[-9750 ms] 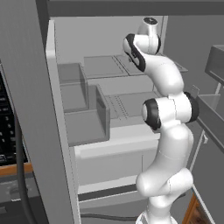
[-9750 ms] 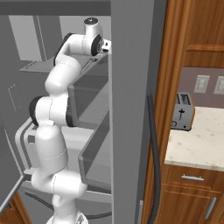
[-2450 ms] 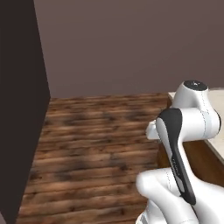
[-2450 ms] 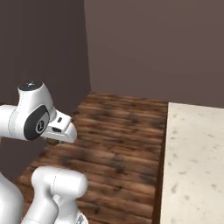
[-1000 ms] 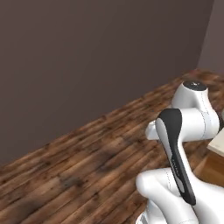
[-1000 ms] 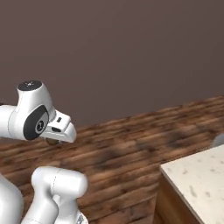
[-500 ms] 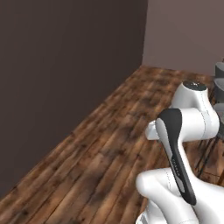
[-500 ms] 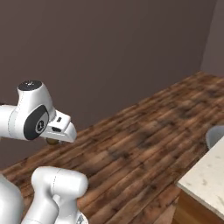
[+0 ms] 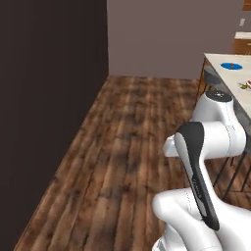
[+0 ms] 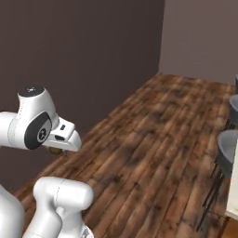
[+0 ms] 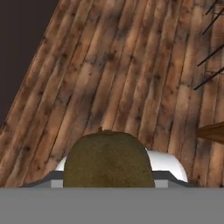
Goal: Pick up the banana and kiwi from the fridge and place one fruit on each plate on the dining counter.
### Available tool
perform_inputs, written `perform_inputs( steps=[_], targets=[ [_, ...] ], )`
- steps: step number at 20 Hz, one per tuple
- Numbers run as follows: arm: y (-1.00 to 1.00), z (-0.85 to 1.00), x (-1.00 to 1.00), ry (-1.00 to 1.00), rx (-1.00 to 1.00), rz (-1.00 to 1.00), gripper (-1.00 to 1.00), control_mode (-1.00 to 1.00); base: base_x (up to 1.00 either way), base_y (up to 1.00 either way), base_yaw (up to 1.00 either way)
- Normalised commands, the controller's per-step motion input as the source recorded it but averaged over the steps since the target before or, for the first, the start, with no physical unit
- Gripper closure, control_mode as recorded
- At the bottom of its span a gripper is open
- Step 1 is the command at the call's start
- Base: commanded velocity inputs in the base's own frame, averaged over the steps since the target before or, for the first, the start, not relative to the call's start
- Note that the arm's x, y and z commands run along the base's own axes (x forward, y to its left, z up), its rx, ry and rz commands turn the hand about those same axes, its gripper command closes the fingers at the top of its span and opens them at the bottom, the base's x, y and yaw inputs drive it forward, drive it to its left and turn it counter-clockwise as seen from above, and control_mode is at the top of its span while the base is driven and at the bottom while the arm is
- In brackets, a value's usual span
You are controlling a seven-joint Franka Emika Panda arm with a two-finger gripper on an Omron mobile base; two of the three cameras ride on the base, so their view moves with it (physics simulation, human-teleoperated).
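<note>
One kiwi (image 11: 108, 158) shows, brown and rough-skinned, close against the lens in the hand view; a sliver of the same fruit (image 10: 56, 150) peeks out under the robot's hand in the right base view.

One counter (image 9: 226, 77) shows at the far right of the left base view, pale and speckled.

One blue plate (image 9: 231, 65) lies on it. Beside that lies one small cluster of mixed colours (image 9: 244, 85), too small to tell apart or count.

Three grey stools (image 10: 227, 149) show at the right edge of the right base view, one behind another.

One wooden floor (image 10: 153, 139) runs through all three views, and two dark walls (image 10: 83, 56) meet at a corner.
</note>
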Motion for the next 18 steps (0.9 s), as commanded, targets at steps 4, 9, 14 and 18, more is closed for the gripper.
perform_inputs(
  steps=[4,9,14,18],
  targets=[
    [0.0,0.0,0.0,0.0,0.0,0.0,1.0,1.0,1.0,0.68,-0.54],
    [0.0,0.0,0.0,0.0,0.0,0.0,1.0,1.0,1.0,0.68,-0.5],
    [0.0,0.0,0.0,0.0,0.0,0.0,1.0,1.0,1.0,0.31,-0.28],
    [0.0,0.0,0.0,0.0,0.0,0.0,1.0,1.0,1.0,0.08,-0.19]
  ],
)
